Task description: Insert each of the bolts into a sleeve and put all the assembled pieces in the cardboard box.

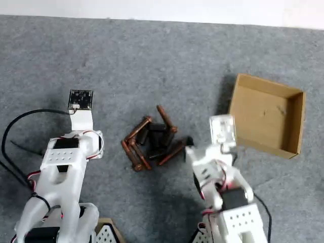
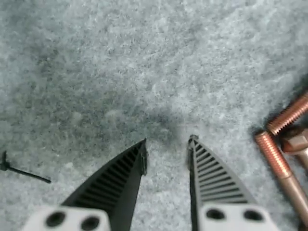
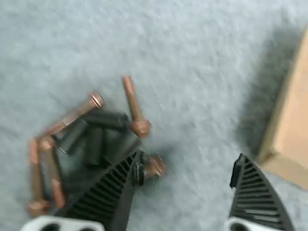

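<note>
Several copper bolts (image 1: 137,147) and black sleeves (image 1: 158,135) lie in a loose pile mid-table. The empty cardboard box (image 1: 266,114) sits to the right of the pile. My left arm (image 1: 71,152) stands left of the pile. Its gripper (image 2: 167,144) is open over bare carpet, with two bolts (image 2: 281,154) off to one side. My right arm (image 1: 223,167) stands between pile and box. Its gripper (image 3: 187,166) is wide open and holds nothing. One finger (image 3: 115,185) hangs over the pile's edge beside a bolt head (image 3: 156,166). The sleeves (image 3: 94,137) lie among the bolts (image 3: 132,103); the box edge (image 3: 288,139) is beside the other finger.
Grey carpet (image 1: 152,61) covers the table. A thin black cable (image 1: 20,121) loops at the left arm's base, and a small black strip (image 2: 24,172) lies on the carpet near the left gripper.
</note>
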